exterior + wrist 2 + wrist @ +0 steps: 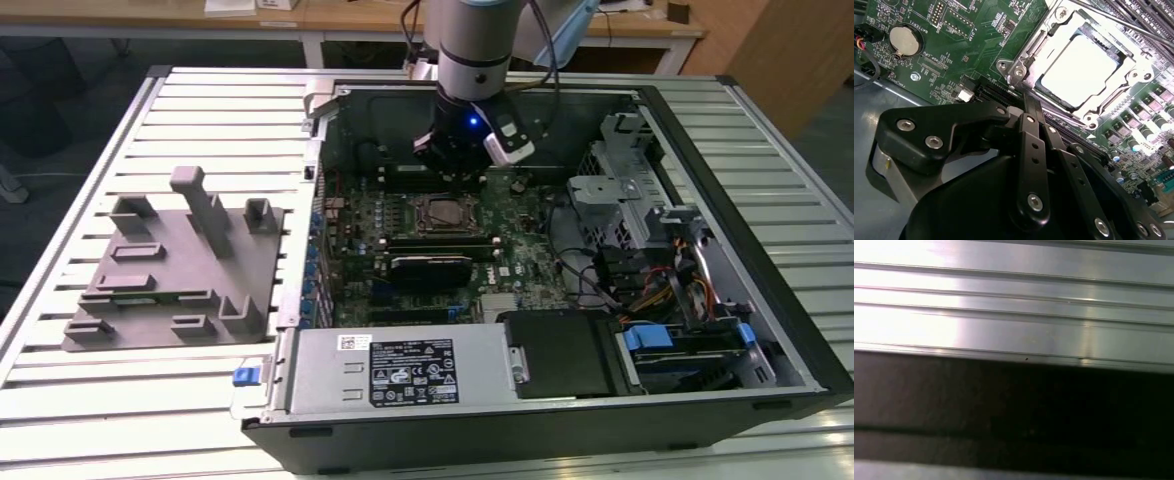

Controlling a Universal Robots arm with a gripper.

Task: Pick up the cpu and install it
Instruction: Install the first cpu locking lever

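Black linkage bars of the end effector (1026, 107) crowd the second wrist view, drawn together to a single narrow tip with nothing between them, so it reads as closed and empty. Just beyond that tip lies the cpu (1079, 70), its pale metal top seated flat inside the socket (1021, 47), whose silver frame surrounds it on all sides; in the exterior view the same socket (442, 211) sits directly below the end effector (461, 170), within the open computer case (747, 270). Judged from this, placement appears done, and the risks are those of a chip not yet locked down: a tip passing low over the frame could nudge the cpu askew, and any skew could bend contacts under later pressure. Whether the chip is fully keyed into its recess cannot be told. Close to the tip stand a coin cell (904, 40) and rows of small components on the green motherboard (964, 50), which a careless sweep could strike; case walls also limit sideways clearance. To one side of the case, well apart from the end effector, a grey fixture (174, 265) rests on the ribbed metal bench (80, 180), whose bright slats also appear in the first wrist view (1014, 315). Wooden desks (347, 15) stand behind.
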